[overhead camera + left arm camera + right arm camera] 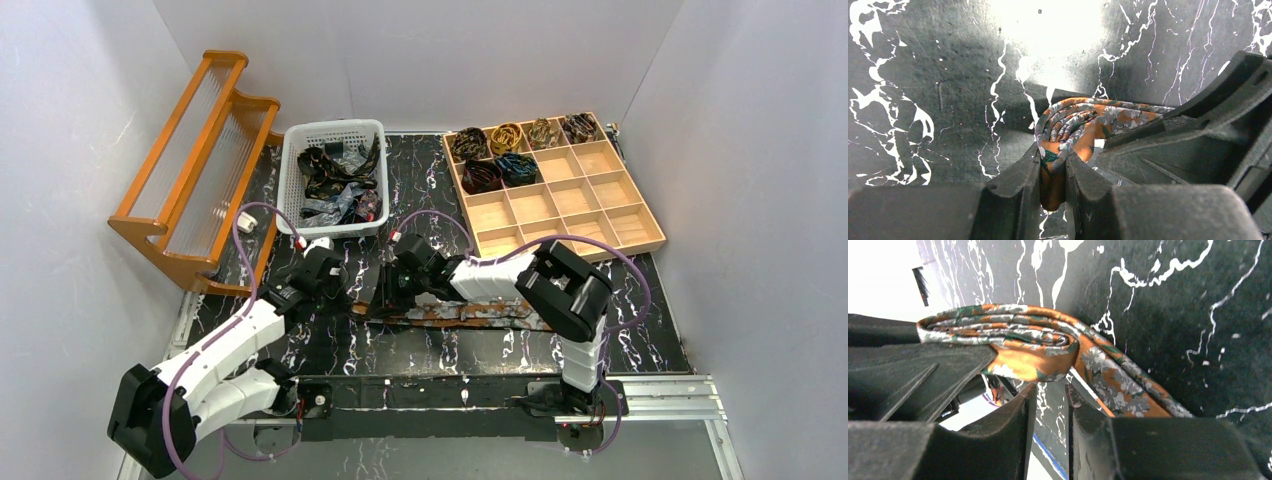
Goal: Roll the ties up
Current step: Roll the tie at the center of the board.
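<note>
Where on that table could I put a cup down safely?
Bare table lies between the white basket and the wooden tray, and again at the right front, below that tray. The tray's nearer compartments are empty. Crowded: the front middle, where the left arm and right arm meet over the orange tie.

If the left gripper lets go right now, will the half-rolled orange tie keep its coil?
Probably not: the orange tie is soft layered fabric, pinched by the left gripper. Its unrolled tail lies flat, so it is likely floppy.
</note>
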